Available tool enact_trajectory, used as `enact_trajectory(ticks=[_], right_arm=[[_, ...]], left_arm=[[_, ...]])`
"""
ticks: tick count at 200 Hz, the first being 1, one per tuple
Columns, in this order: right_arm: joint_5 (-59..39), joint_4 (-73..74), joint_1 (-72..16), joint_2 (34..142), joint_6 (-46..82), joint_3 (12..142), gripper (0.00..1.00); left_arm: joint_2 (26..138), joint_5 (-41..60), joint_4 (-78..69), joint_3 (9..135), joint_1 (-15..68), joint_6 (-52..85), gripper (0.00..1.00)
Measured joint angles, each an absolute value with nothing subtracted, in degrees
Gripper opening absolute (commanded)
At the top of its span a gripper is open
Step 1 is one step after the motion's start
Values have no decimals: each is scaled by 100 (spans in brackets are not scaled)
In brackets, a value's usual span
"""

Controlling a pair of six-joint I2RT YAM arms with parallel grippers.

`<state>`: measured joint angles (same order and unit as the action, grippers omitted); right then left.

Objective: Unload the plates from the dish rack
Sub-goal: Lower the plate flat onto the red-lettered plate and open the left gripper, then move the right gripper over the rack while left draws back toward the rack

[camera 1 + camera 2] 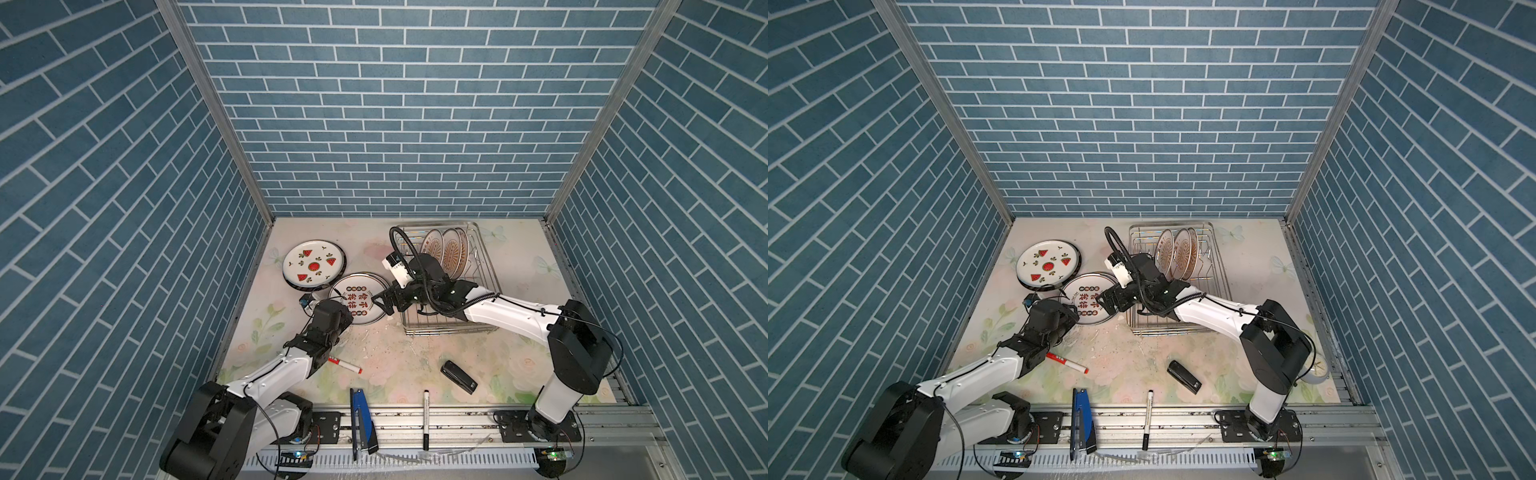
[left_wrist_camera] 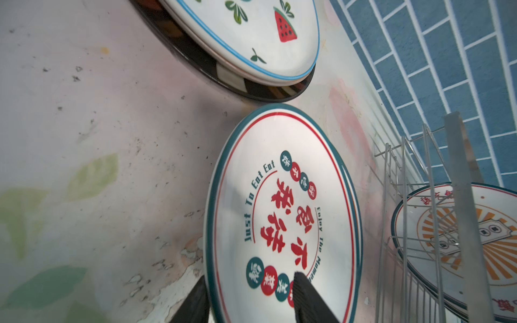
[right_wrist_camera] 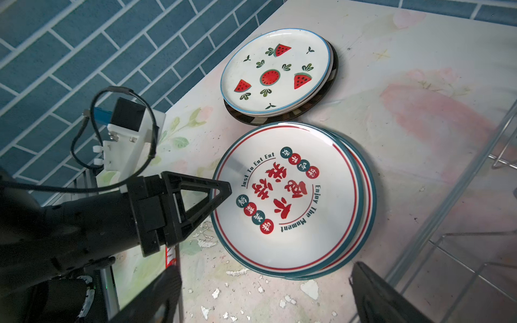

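Just beside the silver wire dish rack (image 1: 449, 330), the left gripper (image 2: 251, 275) straddles, jaws half closed, the rim of a round white teal-rimmed plate (image 1: 361, 303) with red characters; whether it pinches cannot be told. The right gripper (image 1: 383, 304) hovers wide open over that plate's rack-side edge. Three orange-sunburst plates (image 1: 451, 253) stand upright in the rack.

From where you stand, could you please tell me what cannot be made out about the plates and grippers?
Stack depth: the watermelon plate and the lettered plate cover the plates beneath them, every view.
Dish rack: the right arm covers its middle in both top views.
Left gripper: left wrist view's edge cuts its fingers; grip on the lettered plate's rim unclear.
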<state>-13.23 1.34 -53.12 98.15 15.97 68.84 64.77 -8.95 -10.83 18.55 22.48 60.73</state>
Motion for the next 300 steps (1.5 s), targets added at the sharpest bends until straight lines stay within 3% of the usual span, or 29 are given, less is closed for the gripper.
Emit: enact_trajectory(ticks=[113, 117, 139, 151, 215, 234, 255, 275, 300], right_arm=[[-1245, 119, -5339, 9815, 1549, 6884, 98], [-1219, 117, -5339, 9815, 1525, 6884, 98], [-967, 60, -5347, 9793, 1485, 6884, 99], [-749, 5, -5354, 9751, 1463, 6884, 99], [521, -222, -5192, 9028, 1260, 6884, 99], [696, -261, -4917, 8801, 1256, 6884, 92], [869, -370, -4504, 8656, 1264, 6884, 78], [947, -574, -4130, 8650, 1317, 6895, 66], [996, -902, -3817, 8840, 1363, 7183, 59]], left_arm=[[6285, -1221, -650, 1992, 2255, 5747, 51], [6252, -1240, -626, 1992, 2255, 5736, 52], [5859, -1284, -534, 1992, 2255, 5568, 87], [5599, -1275, -567, 1992, 2252, 5522, 99], [5081, 40, -1826, 1977, 2357, 4672, 100], [5330, 574, -2550, 1977, 2602, 4440, 100], [5690, 891, -3216, 1979, 3055, 4141, 100], [5927, 875, -3496, 1990, 3472, 3876, 100], [6025, 615, -3763, 1994, 3898, 3607, 100]])
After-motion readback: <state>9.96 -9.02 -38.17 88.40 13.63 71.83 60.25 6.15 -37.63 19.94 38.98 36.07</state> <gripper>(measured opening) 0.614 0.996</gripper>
